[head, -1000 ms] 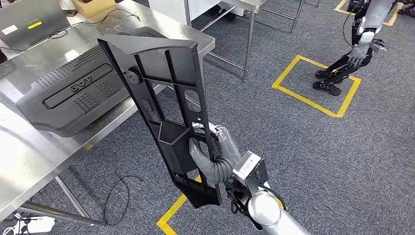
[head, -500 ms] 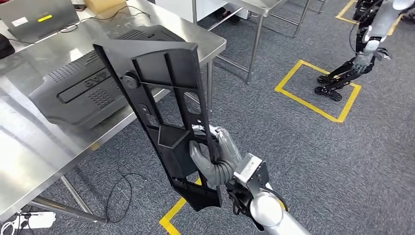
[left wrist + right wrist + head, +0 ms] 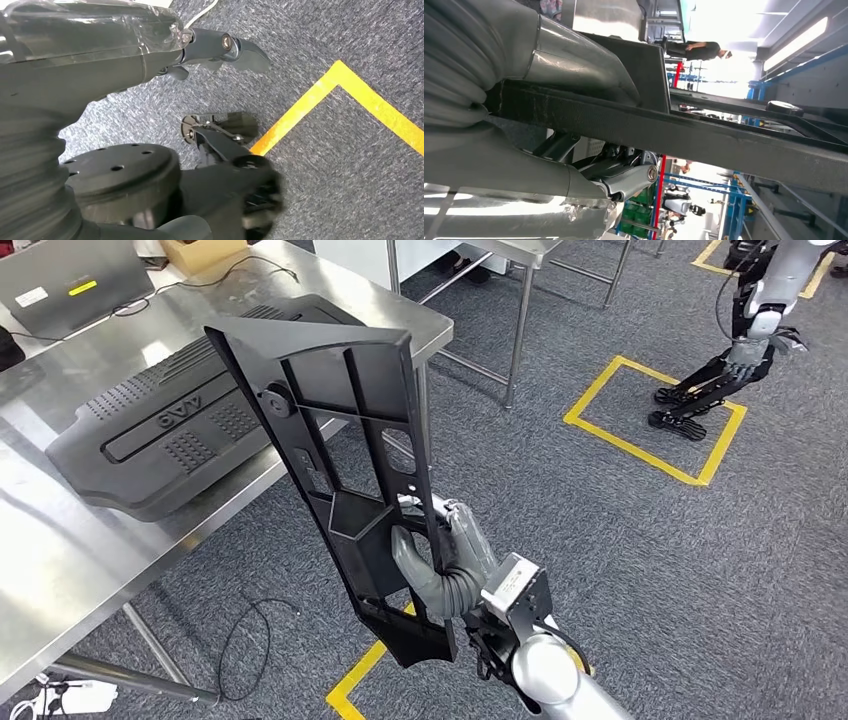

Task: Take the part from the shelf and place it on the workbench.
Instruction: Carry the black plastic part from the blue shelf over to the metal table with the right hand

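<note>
Workbench (image 3: 60, 540) on the left of the head view: stainless top, laptop (image 3: 60, 285) at the far end, cardboard box (image 3: 195, 250) behind it. A black engine cover (image 3: 165, 435) lies flat near the bench's front edge, taking up much of that stretch.

Centre: the part (image 3: 345, 470), a long black ribbed plastic frame with cut-outs, is in the air, off the shelf, not yet on the bench. It stands nearly upright, top tilted toward the bench, upper end overlapping the bench corner in view, lower end over the carpet and a yellow floor marking (image 3: 355, 680). Held upright, it probably clears the bench edge on approach.

Right hand (image 3: 440, 560) grips the part low down, thumb through a cut-out, fingers wrapped round the rail (image 3: 674, 132); a low grip leaves the long end free to lay down first. Right wrist view confirms fingers clamped on the bar.

Left hand (image 3: 100, 55) hangs over the carpet; fingers look extended with nothing in them, but the view is blurred, so not certain.

Far right: another humanoid robot (image 3: 745, 330) stands in a yellow-taped box (image 3: 650, 415), well apart.

Judgement: carry phase, placement pending; free bench area in front of the engine cover is the likely spot.
</note>
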